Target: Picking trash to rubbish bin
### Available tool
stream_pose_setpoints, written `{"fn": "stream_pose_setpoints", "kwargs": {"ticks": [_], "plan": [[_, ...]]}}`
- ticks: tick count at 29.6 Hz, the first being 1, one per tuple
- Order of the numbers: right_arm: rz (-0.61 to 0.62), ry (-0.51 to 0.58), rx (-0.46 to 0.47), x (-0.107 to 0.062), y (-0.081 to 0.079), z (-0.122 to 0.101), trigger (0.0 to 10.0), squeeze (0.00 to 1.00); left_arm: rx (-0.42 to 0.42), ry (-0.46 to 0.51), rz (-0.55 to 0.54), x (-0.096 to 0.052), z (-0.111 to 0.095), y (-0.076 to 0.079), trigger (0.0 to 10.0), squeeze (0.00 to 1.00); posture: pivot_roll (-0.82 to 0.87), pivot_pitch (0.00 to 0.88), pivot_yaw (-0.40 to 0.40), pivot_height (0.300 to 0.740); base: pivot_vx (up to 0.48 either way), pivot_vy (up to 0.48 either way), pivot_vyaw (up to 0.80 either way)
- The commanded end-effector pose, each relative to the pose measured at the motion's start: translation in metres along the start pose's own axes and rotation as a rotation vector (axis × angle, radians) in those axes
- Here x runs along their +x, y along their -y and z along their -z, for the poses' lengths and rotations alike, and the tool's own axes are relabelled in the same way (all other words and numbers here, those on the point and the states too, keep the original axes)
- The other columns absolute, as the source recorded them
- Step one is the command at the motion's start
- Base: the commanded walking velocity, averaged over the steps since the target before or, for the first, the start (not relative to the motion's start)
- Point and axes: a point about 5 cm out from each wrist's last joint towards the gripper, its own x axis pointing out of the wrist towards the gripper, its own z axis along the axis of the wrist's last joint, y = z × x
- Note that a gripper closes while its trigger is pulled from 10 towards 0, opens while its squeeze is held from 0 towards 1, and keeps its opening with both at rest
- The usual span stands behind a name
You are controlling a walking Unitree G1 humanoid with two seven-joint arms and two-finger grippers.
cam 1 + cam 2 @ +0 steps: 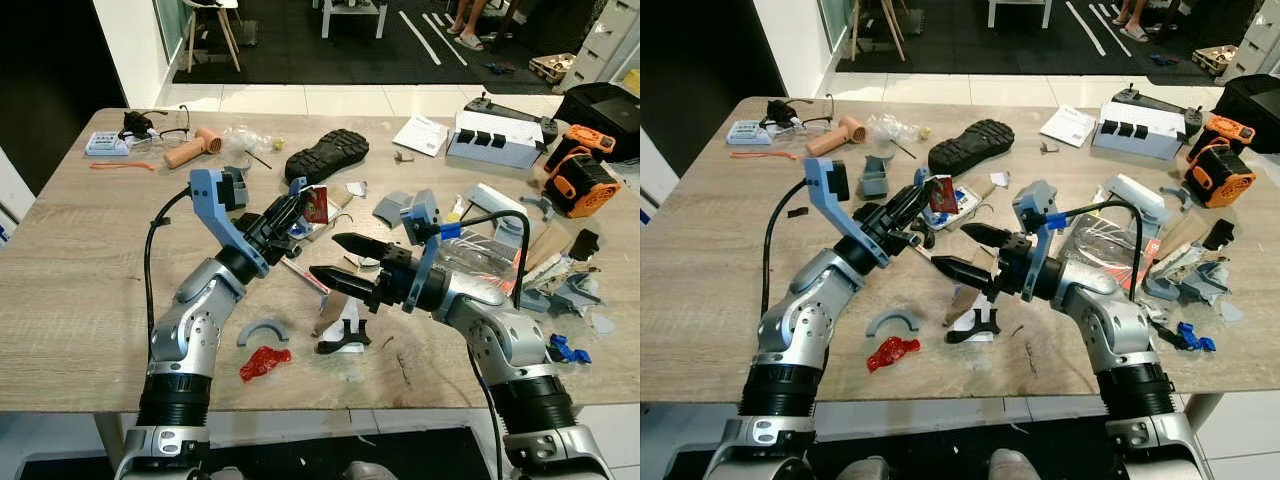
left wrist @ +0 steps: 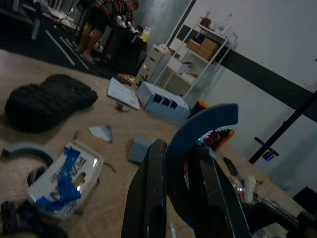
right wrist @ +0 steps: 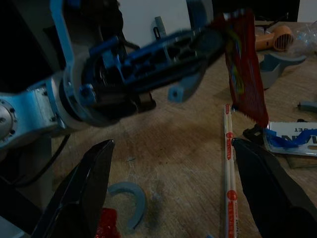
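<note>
- Holding a red wrapper [image 3: 245, 69] in my left gripper [image 1: 300, 207], I have it pinched at its top edge and lifted clear of the wooden table [image 1: 80, 270], dangling above the clutter near the table's middle.
- From the left wrist, a blue curved piece [image 2: 198, 144] also sits between those fingers, so my left fingers are closed tight around something thin; I judge the wrapper is nipped there too.
- My right gripper [image 1: 345, 262] hovers just beside it with its fingers spread wide and nothing between them, pointing toward the left arm.
- Below the wrapper lie a pair of wrapped chopsticks [image 3: 229, 163], a clear packet with blue tape [image 2: 64, 178] and a grey arc-shaped part [image 1: 262, 329].
- More trash waits near the table's front edge: a crumpled red scrap [image 1: 264, 362].
- Step in hand, as I read it: the pick is done and the carry is due.
- I can make out no rubbish bin, so the next move calls for finding one while keeping the pinch firm; a light wrapper could slip.
</note>
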Motion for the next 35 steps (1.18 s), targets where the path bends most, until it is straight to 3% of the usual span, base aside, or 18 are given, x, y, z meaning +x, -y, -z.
{"fn": "stream_pose_setpoints", "kwargs": {"ticks": [1, 35], "plan": [[-0.004, -0.003, 0.017, 0.0019, 0.0001, 0.0009, 10.0, 0.0, 0.002, -0.005, 0.012, 0.003, 0.0019, 0.0011, 10.0, 0.0, -0.06, 0.0, -0.028, 0.74, -0.307, 0.0, 0.0], [-0.008, 0.002, 0.017, 0.0035, 0.0003, 0.0008, 10.0, 0.0, 0.021, -0.01, -0.004, 0.0036, 0.0045, -0.0043, 10.0, 0.0, -0.05, 0.0, -0.027, 0.74, -0.339, 0.0, 0.0]]}}
